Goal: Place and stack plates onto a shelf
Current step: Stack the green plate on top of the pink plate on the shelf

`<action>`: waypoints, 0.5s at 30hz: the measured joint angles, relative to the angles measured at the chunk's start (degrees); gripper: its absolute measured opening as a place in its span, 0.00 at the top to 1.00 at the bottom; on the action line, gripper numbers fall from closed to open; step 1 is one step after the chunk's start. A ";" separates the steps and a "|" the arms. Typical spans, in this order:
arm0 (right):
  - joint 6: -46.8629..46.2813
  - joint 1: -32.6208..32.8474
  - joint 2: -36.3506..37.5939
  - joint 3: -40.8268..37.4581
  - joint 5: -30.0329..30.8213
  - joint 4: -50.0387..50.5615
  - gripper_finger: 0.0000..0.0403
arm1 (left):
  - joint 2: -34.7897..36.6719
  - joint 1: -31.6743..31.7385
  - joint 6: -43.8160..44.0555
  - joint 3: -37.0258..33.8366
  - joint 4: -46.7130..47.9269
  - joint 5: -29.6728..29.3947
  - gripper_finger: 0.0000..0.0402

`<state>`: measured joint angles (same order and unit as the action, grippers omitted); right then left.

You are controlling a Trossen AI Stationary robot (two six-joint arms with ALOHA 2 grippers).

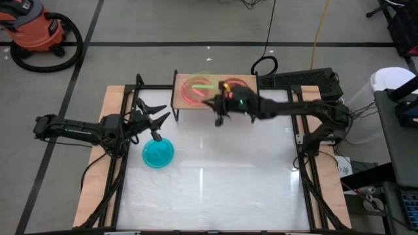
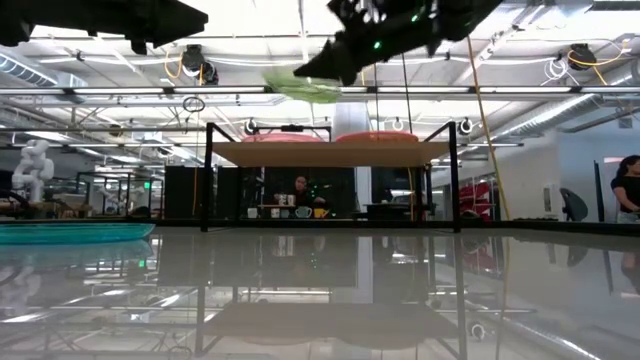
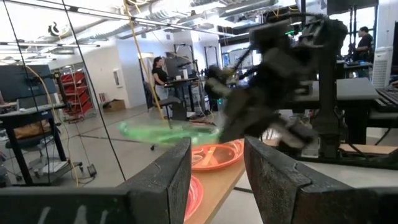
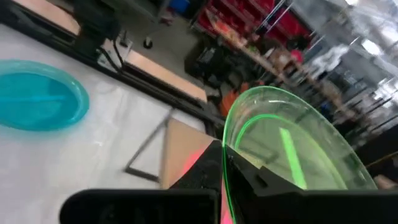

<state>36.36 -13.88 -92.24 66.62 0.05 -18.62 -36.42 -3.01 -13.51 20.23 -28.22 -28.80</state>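
Note:
My right gripper (image 1: pixel 213 103) (image 4: pixel 226 167) is shut on a green plate (image 4: pixel 292 137) (image 2: pixel 305 86), which hovers above the shelf (image 2: pixel 330 153) (image 1: pixel 179 101). Two plates lie flat on the shelf board: a pink one (image 1: pixel 194 91) (image 2: pixel 284 137) at its left end and an orange one (image 1: pixel 240 82) (image 2: pixel 376 136) at its right. A blue plate (image 1: pixel 158 153) (image 2: pixel 70 232) lies flat on the table near the left arm. My left gripper (image 1: pixel 154 121) (image 3: pixel 217 180) is open and hangs in the air just beyond the blue plate, pointing toward the shelf. My right gripper pinches the green plate's rim (image 4: pixel 229 148) between its two fingers, on the edge facing the arm. The fingers reach in from the table's right side, roughly level. The plate is lifted clear and slightly tilted, above the shelf's pink plate.
Long wooden planks (image 1: pixel 98 176) and black frame rails (image 1: pixel 117 189) run along both sides of the white table. A shop vacuum (image 1: pixel 36 32) and cables lie on the floor beyond. People stand in the room behind the table.

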 joint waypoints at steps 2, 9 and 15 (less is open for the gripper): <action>-1.25 -2.93 -2.88 3.30 -3.96 1.15 1.00 | -0.02 0.09 -0.29 0.02 -0.20 0.00 0.62; -2.29 -6.87 -12.01 9.71 -6.14 2.94 1.00 | -0.07 0.42 -0.75 0.02 0.09 0.04 0.62; -2.76 -6.67 -15.73 9.78 -2.49 2.72 1.00 | -0.07 0.42 -1.11 0.02 0.26 0.04 0.62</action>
<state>33.61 -20.56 -107.97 76.40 -2.43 -15.90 -36.49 -2.59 -14.61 20.25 -27.97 -28.75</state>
